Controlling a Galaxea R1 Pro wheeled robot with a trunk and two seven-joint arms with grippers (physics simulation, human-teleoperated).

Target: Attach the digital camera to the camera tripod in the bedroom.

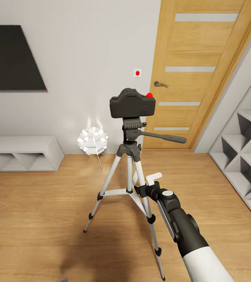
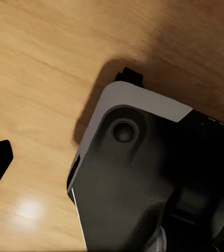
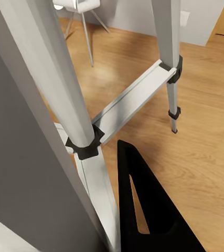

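1 camera (image 1: pixel 132 102), sat on top of 1 tripod (image 1: pixel 130 172), well above and ahead of the R gripper (image 1: pixel 150 181). 3 silver legs; the near one (image 3: pixel 64 110) is right by the gripper. R gripper has the near leg between its fingers, how far open can't tell. 1 ball lamp (image 1: pixel 92 140) beyond, 1 door (image 1: pixel 195 74) behind, shelves (image 1: pixel 244 145) to the R. L gripper: can't tell, just floor (image 2: pixel 43 73) below.

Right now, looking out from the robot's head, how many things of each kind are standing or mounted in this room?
Camera: 1, the digital camera
Tripod: 1, the camera tripod
Lamp: 1, the white ball lamp
Door: 1, the wooden door
Shelf units: 2, low shelf, cube shelves
Total: 6
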